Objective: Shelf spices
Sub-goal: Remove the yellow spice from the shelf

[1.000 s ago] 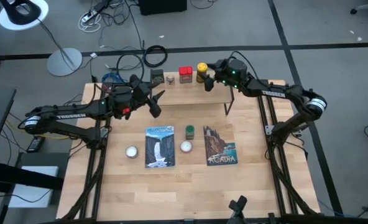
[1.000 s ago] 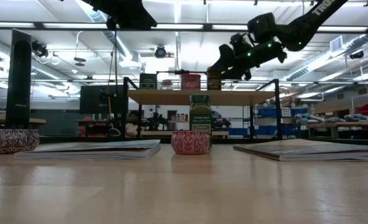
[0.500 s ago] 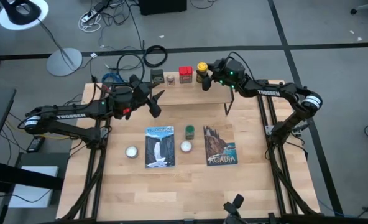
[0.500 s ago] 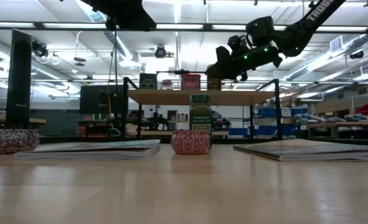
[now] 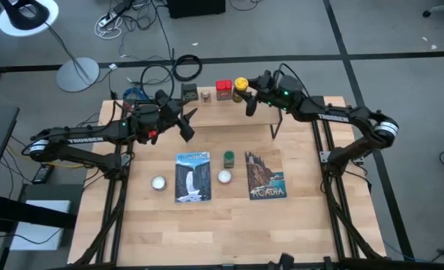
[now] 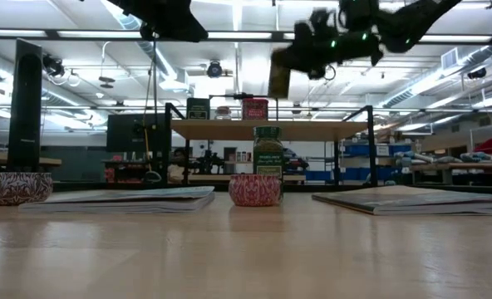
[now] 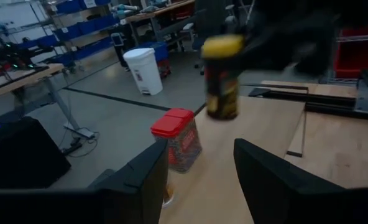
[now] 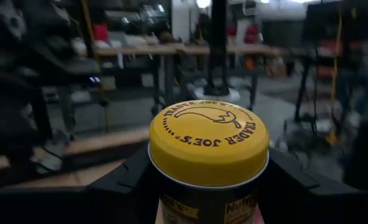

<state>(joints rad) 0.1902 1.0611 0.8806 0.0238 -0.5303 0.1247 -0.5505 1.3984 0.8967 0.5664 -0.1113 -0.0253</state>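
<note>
Near to far. On the tabletop (image 5: 229,221), the green jar (image 5: 229,158) stands unshelved between two picture books (image 5: 192,177), white-topped tins (image 5: 159,183) beside it. Farther back the left gripper (image 5: 186,124) hovers just left of the shelf (image 5: 237,111), jaws partly apart and empty. On the shelf's board stand the dark square tin (image 5: 189,93), tiny brown jar (image 5: 205,95) and red tin (image 5: 223,89). The right gripper (image 5: 249,95), wide a second ago, has closed on the yellow-capped jar (image 6: 278,80) and lifted it off the board, likely to reposition it
</note>
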